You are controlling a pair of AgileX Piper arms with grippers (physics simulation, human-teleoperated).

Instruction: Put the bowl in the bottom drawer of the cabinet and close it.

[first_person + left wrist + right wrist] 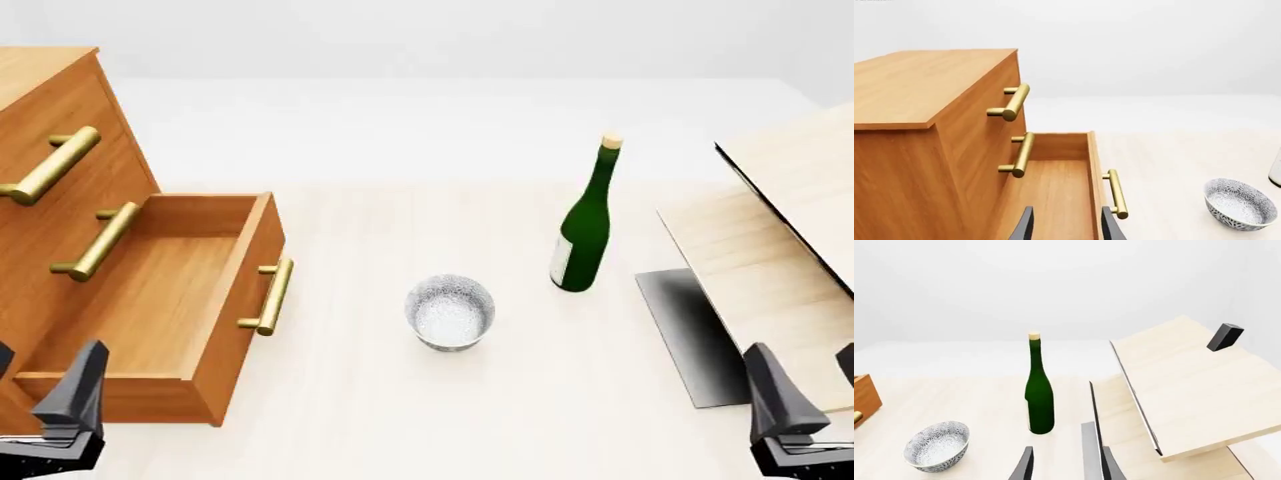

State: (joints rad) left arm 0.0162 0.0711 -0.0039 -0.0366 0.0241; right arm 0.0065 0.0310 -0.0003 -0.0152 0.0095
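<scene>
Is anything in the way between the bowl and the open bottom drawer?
Nothing visible. The bowl sits on bare table beside the bottom drawer, which is already pulled out. The green bottle stands on the bowl's far side, away from that path.

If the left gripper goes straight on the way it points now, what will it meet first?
Probably the wooden floor inside the open bottom drawer: the left gripper points along that box, with the cabinet's front behind. Depth is unclear. The bowl lies well off this line.
</scene>
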